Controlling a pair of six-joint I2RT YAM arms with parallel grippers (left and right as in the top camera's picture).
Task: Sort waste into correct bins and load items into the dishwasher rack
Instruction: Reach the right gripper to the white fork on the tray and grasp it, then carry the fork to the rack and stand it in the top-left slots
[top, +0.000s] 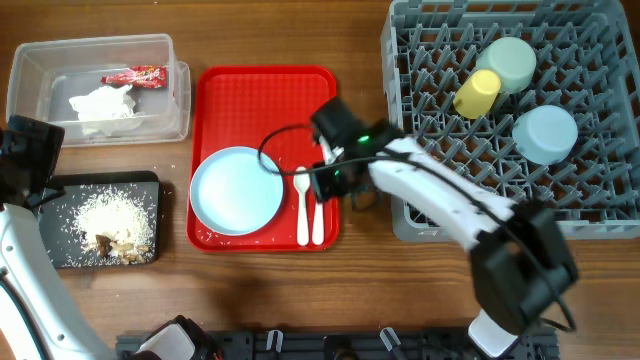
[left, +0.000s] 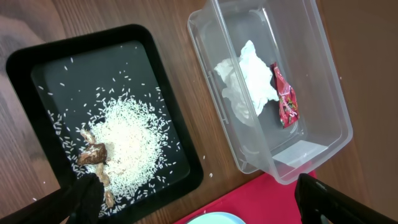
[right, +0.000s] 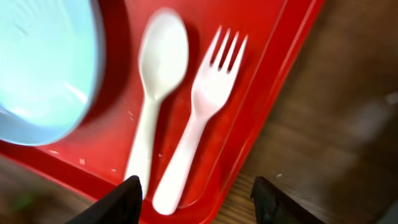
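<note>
The right wrist view is blurred, with the pale-blue plate cut off at its left edge. The right claw is partly open and empty over the white spoon and fork (laid side by side on the red tray). The left claw is wide open, holding nothing.

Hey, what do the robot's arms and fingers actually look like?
The right arm and left arm have smooth white rounded links with bulky black joints. A thin black cable loops off the right wrist, near a small green light. The right fingers and left fingers are plain matte black and blunt.
</note>
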